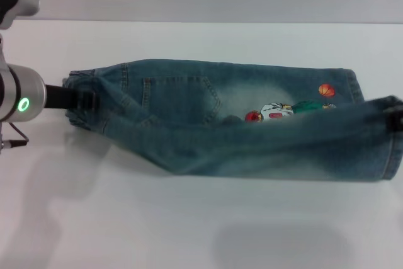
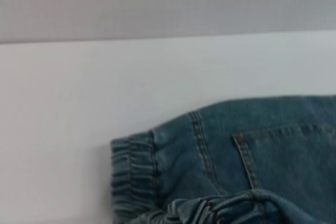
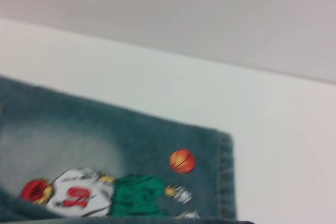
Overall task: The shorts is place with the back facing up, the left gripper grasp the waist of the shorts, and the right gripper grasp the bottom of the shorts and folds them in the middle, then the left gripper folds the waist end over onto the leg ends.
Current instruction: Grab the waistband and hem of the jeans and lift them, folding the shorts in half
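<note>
My left end effector (image 1: 85, 101) is clamped on the waist (image 1: 80, 102) of the shorts (image 1: 239, 118); near half lifted. Right end effector (image 1: 395, 120) state: clamped on the leg hem.

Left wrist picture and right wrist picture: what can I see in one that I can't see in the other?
Only the left wrist view shows the ruffled waist and a back pocket. Only the right wrist view shows the cartoon player, the orange ball and the stitched leg hem. Both show the blue denim shorts lying on the white table with a grey wall behind. Neither picture shows a gripper.
</note>
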Robot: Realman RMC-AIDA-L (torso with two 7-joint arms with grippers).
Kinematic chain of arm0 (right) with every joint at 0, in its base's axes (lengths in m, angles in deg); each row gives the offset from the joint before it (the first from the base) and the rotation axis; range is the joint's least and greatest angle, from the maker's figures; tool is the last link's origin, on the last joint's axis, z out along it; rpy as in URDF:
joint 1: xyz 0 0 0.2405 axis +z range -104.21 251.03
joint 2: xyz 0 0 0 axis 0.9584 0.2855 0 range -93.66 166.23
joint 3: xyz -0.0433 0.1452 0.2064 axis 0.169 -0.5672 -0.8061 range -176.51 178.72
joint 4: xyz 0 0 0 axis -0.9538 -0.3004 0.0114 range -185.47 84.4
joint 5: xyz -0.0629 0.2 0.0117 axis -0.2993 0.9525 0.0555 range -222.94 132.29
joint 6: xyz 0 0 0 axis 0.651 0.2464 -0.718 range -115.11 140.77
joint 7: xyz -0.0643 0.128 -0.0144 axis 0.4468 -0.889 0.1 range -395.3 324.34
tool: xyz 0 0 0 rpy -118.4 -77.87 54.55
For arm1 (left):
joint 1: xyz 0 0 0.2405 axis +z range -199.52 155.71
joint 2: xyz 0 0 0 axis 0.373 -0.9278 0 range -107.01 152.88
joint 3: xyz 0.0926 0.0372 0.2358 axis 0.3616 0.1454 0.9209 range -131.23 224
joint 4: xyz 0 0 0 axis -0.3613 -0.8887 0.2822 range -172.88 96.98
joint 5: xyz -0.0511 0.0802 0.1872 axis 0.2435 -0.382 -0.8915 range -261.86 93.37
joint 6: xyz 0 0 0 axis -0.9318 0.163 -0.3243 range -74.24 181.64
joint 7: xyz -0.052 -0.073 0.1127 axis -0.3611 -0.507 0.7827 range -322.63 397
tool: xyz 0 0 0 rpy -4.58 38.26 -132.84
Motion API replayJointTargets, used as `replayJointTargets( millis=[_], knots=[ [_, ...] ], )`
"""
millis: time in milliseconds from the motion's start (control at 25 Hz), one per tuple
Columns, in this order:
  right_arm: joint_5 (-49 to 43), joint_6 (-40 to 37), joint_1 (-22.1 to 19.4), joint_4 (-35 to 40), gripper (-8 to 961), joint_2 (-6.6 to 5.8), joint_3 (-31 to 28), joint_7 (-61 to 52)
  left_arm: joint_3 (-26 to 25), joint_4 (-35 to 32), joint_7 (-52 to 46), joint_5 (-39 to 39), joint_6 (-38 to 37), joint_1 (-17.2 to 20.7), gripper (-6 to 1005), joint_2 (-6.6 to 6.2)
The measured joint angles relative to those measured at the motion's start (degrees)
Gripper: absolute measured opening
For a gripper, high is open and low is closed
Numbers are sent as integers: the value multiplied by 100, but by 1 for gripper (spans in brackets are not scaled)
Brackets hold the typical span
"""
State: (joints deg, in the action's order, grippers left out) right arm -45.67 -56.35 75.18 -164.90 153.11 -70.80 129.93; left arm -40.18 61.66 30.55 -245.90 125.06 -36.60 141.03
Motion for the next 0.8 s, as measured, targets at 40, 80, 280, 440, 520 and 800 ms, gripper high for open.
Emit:
replayJointTargets(
  millis=[40, 80, 280, 440, 520, 800],
  knots=[
    [-80, 78, -37, -3, 5, 17, -40, 0, -46, -14, -4, 18, -150, 25, 232, 2],
    [-139, 155, -66, -3, 5, 31, -71, 0, -79, -36, -5, 35, -247, 28, 232, 2],
    [-212, 688, -218, 55, 5, 78, -276, 0, -141, -212, -8, 220, -761, 30, 232, 3],
    [-348, 1033, -283, 95, 6, 112, -393, 0, -155, -377, -60, 290, -1179, 30, 232, 4],
    [-383, 1217, -286, 160, 6, 129, -441, 0, -155, -417, -67, 316, -1296, 31, 233, 5],
    [-401, 1757, -248, 443, 6, 159, -645, -7, -159, -1052, -60, 773, -2433, -47, 233, 3]
  ],
)
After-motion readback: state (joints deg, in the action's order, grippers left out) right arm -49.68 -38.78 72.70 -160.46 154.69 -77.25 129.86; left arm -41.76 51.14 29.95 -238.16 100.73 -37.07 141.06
